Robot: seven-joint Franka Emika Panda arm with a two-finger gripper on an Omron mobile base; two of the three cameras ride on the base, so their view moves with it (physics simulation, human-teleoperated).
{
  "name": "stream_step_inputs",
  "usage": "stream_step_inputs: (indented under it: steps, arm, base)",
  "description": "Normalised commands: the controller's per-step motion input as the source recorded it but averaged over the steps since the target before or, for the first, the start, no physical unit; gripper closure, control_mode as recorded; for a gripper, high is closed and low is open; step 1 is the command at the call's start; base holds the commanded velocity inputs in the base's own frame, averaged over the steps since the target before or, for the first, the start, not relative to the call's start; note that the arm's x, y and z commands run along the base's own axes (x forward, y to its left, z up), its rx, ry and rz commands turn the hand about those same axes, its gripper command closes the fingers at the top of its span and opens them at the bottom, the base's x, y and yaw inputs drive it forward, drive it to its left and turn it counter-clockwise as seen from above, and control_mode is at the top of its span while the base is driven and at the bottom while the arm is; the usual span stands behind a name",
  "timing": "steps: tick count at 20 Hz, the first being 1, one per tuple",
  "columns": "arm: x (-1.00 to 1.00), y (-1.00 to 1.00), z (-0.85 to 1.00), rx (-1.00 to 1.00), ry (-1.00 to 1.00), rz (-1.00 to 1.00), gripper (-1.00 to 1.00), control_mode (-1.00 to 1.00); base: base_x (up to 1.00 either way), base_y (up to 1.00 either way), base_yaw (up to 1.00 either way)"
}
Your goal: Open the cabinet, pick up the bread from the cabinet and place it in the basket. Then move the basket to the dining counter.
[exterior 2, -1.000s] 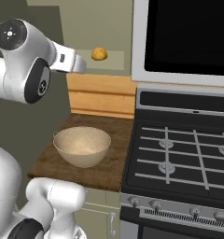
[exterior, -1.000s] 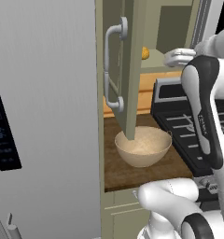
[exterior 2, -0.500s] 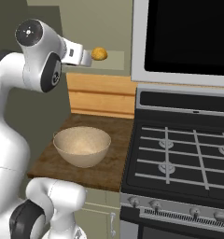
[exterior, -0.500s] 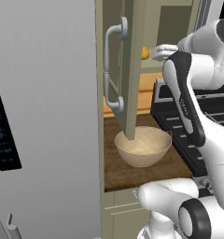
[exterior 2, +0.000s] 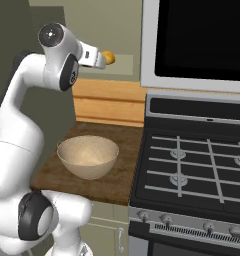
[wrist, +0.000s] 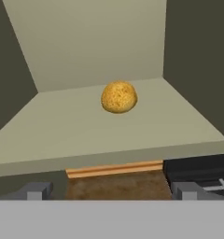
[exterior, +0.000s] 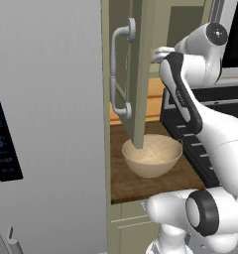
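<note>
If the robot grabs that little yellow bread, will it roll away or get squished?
The bread looks round like a ball, sitting free on the flat cabinet shelf, so a nudge might roll it. It seems small, probably light. The open gripper looks wider than it, so it should fit; squishiness can't be told.

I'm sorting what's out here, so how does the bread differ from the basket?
The bread is a small golden-yellow solid lump; the basket is a far wider, beige, speckled hollow bowl. The bread sits up on the pale shelf inside the open cabinet; the basket stands lower, on the dark wood worktop. Both are rounded and rest untouched.
</note>
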Motion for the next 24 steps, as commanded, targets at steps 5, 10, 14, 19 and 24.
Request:
stream_step_inputs:
  steps: [5, 10, 14, 19, 24]
  arm:
    - [0.51, 0.0, 0.0, 0.0, 0.0, -0.01, -1.0, -1.0]
    - [0.44, -0.02, -0.06, 0.0, 0.0, 0.0, -1.0, -1.0]
    - [0.43, 0.0, -0.25, 0.0, 0.0, 0.0, -1.0, -1.0]
    - [0.39, -0.02, -0.15, 0.0, 0.0, 0.0, -1.0, -1.0]
    - [0.4, -0.12, 0.0, 0.0, 0.0, 0.0, -1.0, -1.0]
  base:
    - [0.0, 0.0, 0.0]
    - [0.0, 0.0, 0.0]
    - [0.0, 0.0, 0.0]
    - [0.0, 0.0, 0.0]
    - [0.0, 0.0, 0.0]
